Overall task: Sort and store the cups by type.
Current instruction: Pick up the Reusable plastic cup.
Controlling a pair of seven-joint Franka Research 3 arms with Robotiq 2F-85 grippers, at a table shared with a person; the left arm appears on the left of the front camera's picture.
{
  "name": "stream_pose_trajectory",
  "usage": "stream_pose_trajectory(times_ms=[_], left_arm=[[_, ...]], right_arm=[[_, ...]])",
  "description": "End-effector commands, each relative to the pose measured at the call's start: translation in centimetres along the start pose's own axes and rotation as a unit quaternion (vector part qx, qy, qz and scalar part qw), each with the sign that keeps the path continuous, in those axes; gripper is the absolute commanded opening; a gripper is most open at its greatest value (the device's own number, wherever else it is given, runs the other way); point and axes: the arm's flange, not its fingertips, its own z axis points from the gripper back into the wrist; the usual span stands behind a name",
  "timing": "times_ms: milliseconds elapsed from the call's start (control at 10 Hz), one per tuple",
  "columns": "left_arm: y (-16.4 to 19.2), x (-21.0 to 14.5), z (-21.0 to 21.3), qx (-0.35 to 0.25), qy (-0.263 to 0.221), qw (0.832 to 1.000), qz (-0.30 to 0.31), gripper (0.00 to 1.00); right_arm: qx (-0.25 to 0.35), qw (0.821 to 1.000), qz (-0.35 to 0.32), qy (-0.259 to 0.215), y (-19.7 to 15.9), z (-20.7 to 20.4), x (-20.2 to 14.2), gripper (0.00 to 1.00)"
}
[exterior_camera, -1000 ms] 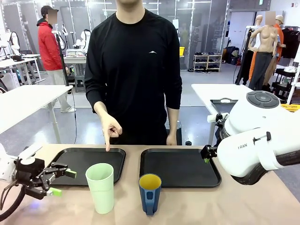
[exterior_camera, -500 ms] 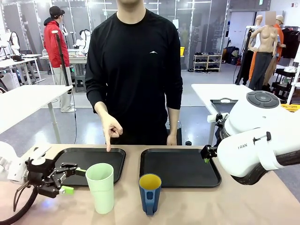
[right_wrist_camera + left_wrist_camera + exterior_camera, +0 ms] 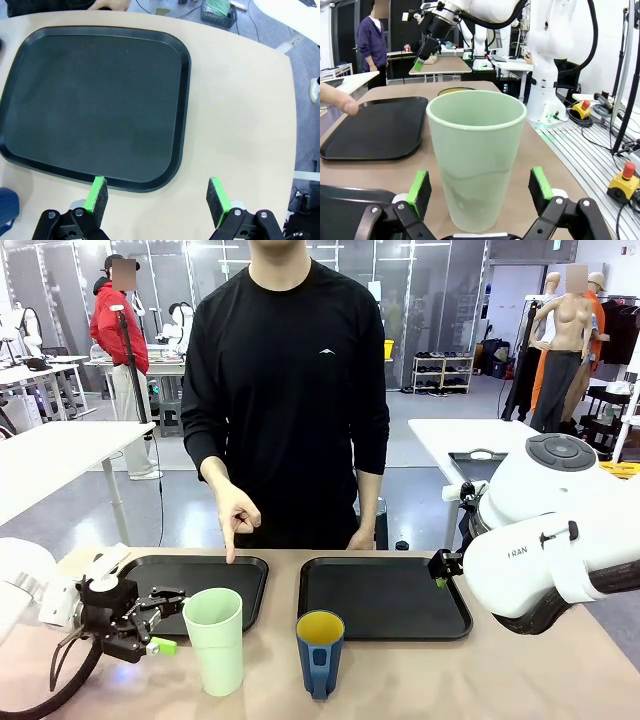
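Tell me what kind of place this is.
Probably a robotics lab or workshop hall. The white right arm is stationed at the table, a yellow emergency-stop box lies on the metal platform beside it, and white work tables stand in the open room behind the person.

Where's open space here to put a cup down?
Both trays are bare: right tray, and left tray, a person's hand at its far rim. Crowded in front: left gripper flanking the green tumbler, blue cup beside.
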Motion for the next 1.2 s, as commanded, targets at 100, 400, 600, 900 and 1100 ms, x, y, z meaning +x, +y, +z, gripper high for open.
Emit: stream_pose_trajectory(times_ms=[100, 400, 600, 900, 1100], left_arm=[[-0.1, -2.4, -1.1, 0.009, -0.005, 1.000, -0.026, 1.00], [0.3, -2.6, -1.9, 0.006, 0.000, 1.000, -0.024, 1.00], [0.4, -2.7, -2.5, 0.003, -0.001, 1.000, -0.023, 1.00], [0.9, -3.0, -3.5, -0.001, -0.004, 1.000, -0.024, 1.00], [1.2, -3.1, -4.0, -0.004, -0.010, 1.000, -0.024, 1.00]], right_arm=[[0.000, 1.000, 0.004, 0.000, 0.0, -0.1, 0.1, 1.00], [0.000, 1.000, 0.004, 0.000, 0.0, -0.1, 0.1, 1.00], [0.000, 1.000, 0.004, 0.000, 0.0, -0.1, 0.1, 1.00], [0.000, 1.000, 0.004, 0.000, 0.0, -0.1, 0.1, 1.00], [0.000, 1.000, 0.004, 0.000, 0.0, -0.1, 0.1, 1.00]])
